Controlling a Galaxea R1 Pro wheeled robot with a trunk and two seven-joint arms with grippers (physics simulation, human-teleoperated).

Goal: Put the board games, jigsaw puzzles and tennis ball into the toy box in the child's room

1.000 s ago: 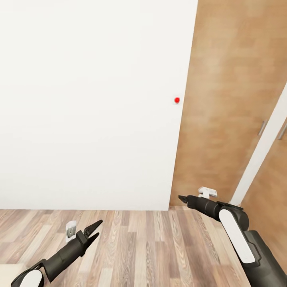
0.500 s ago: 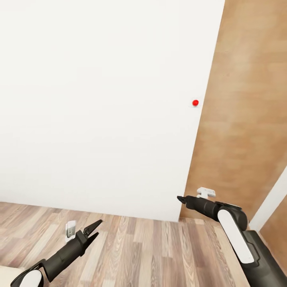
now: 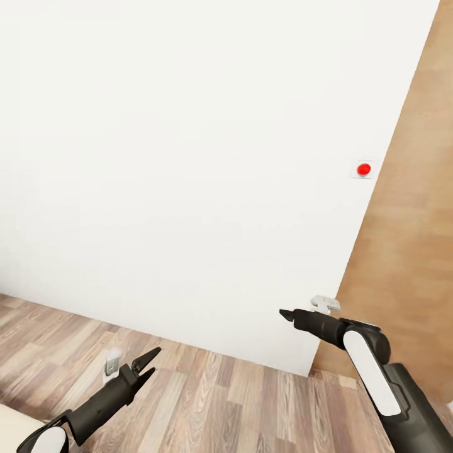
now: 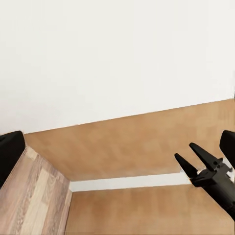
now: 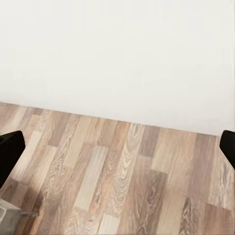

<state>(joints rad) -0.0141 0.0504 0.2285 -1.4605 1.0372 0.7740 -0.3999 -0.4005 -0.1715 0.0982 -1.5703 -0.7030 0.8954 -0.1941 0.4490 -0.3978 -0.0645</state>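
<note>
Head view gives me a white wall (image 3: 189,157) at twelve o'clock, no toys visible; left gripper (image 3: 146,363) spread and empty, right gripper (image 3: 286,313) spread open. I judge driving blind risks clipping the wardrobe door (image 3: 409,251) at two o'clock

Two dark grey robot arms are showing glossy white forearm panels, each tapering into black, pointed two-fingered grippers.
</note>
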